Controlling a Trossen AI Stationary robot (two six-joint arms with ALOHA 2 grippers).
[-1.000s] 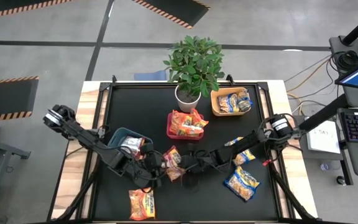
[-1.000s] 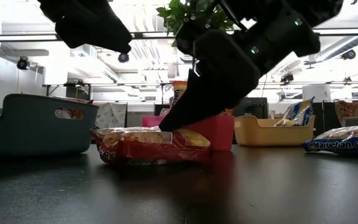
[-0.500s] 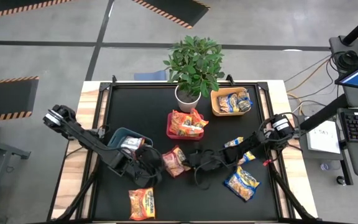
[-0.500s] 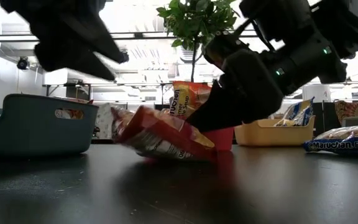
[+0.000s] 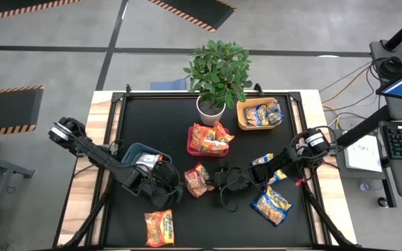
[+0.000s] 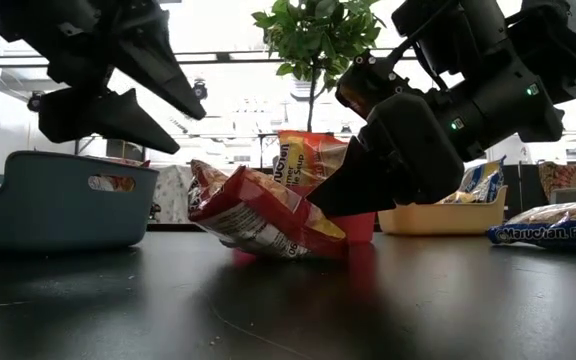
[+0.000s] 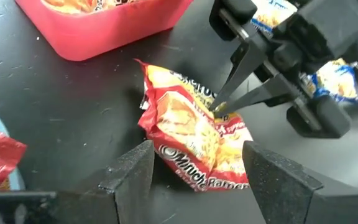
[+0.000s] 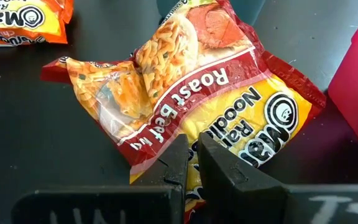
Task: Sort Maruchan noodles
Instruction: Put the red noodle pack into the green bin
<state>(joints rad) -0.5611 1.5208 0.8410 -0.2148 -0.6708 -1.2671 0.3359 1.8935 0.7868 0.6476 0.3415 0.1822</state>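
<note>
While my right gripper [image 8: 192,163] pinches the red packet's [image 5: 198,180] edge beside the red bin [image 5: 195,148], lift slowly; left gripper [image 7: 197,171] gapes empty.

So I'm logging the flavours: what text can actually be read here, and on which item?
"Roast Beef" and "Noodle": red packet pinched by the right gripper.
"Ma...", cut off: orange packet beside it.
"Maruchan Ram...": blue packet lying flat, low view.
"Soup": upright packet in the red bin.
High view: all print too small.
</note>
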